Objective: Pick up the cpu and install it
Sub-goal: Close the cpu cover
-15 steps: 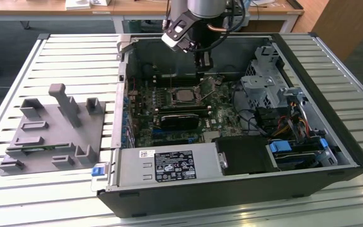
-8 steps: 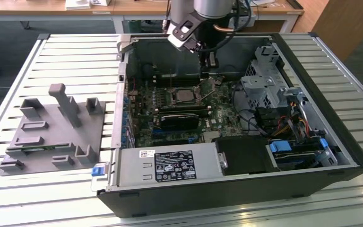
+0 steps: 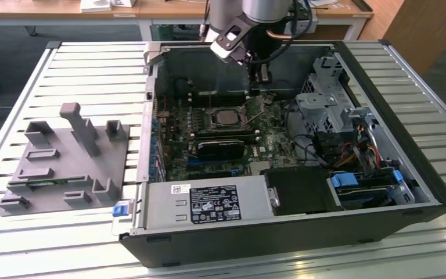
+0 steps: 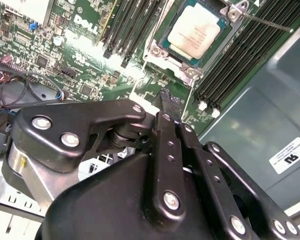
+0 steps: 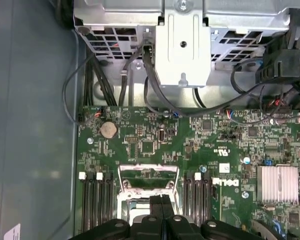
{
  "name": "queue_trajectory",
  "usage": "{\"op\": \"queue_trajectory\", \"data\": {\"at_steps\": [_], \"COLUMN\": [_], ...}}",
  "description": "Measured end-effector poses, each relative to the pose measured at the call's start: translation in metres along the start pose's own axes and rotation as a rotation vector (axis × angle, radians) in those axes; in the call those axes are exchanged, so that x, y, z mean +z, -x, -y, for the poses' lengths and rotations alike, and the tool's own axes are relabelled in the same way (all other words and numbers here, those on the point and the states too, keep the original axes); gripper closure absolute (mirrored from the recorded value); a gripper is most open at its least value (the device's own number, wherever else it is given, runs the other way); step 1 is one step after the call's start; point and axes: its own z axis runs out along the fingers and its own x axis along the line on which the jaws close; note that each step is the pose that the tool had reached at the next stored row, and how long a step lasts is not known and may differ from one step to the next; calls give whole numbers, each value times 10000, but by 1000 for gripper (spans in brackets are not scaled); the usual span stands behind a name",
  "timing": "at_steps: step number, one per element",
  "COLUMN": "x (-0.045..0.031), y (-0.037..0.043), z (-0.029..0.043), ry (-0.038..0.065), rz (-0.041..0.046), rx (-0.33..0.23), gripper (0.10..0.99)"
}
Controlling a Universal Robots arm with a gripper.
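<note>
1. One robot arm (image 3: 246,14) comes down from the upper centre of the exterior view into one open computer case (image 3: 285,238), which lies on one slatted table (image 3: 91,70).
2. One gripper (image 3: 253,90) hangs inside the case, above the green motherboard (image 3: 207,168). It is seen in both wrist views (image 4: 166,96) (image 5: 160,200).
3. Its two fingers (image 5: 154,212) are pressed together with only a thin seam between them, and nothing is held between them.
4. One cpu (image 3: 225,118) lies flat in the socket near the centre of the exterior view. It is just toward the exterior view's left of the fingertips and lower in the frame.
5. In the second wrist view the cpu (image 4: 195,32) shows its pale silver top, ringed by one metal socket frame (image 4: 157,50). The fingertips are close beside a corner of that frame; contact cannot be told.
6. Two banks of black memory slots (image 5: 95,200) flank the socket, one on each side.
7. In the first wrist view the board also carries one round coin cell (image 5: 108,130) and one finned silver heatsink (image 5: 277,184).
8. One grey power supply (image 3: 207,203) with a label occupies the lower centre of the exterior view.
9. One grey fixture tray (image 3: 60,168) with upright posts rests on the table at the exterior view's left, well apart from the gripper.
</note>
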Motion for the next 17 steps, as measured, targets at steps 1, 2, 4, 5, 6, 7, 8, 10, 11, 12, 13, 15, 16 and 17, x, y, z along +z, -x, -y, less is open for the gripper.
{"op": "queue_trajectory", "data": {"at_steps": [1,2,4,5,6,7,8,10,11,12,13,15,16,17], "x": [1,1,4,7,10,14,20,43,59,73,83,95,101,106], "y": [-2,-5,-20,-31,-42,-52,-63,-93,-102,-106,-107,-109,-109,-109], "z": [-6,-13,-36,-47,-61,-78,-98,-139,-159,-177,-191,-223,-240,-252], "ry": [0,-1,-1,-1,-1,-1,-1,-4,-6,-7,-9,-9,-9,-8], "rz": [1,1,2,1,2,3,2,2,2,0,1,2,2,1], "rx": [0,0,0,0,0,1,0,0,0,1,3,4,4,5], "gripper": [980,980,980,980,980,980,980,980,980,980,980,980,980,980]}}
